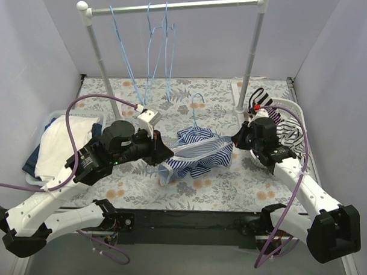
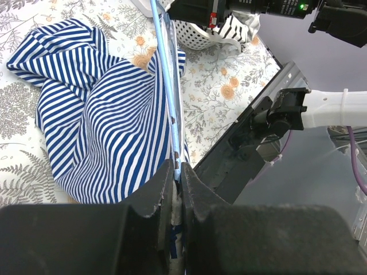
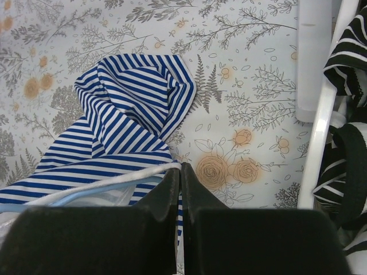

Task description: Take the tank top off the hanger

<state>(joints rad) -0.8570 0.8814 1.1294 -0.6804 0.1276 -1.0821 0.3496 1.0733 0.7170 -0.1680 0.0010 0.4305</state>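
Firmly, left claw [image 2: 178, 173] pinches striped tank top's edge [image 2: 165, 86]; right claw [image 3: 179, 172] pinches crumpled striped tank top [image 3: 135, 103].

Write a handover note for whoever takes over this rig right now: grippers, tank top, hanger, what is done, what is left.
Left gripper: shut on the edge of the tank top.
Right gripper: shut on the white-edged hem of the tank top; I cannot tell if it also pinches the hanger.
Where: the striped tank top is bunched between the arms over the table, and the hanger runs along it.
Done: the hanger and top are off the rack, with one arm gripping at each end.
Left: pull the top free of the hanger; they are not yet apart.
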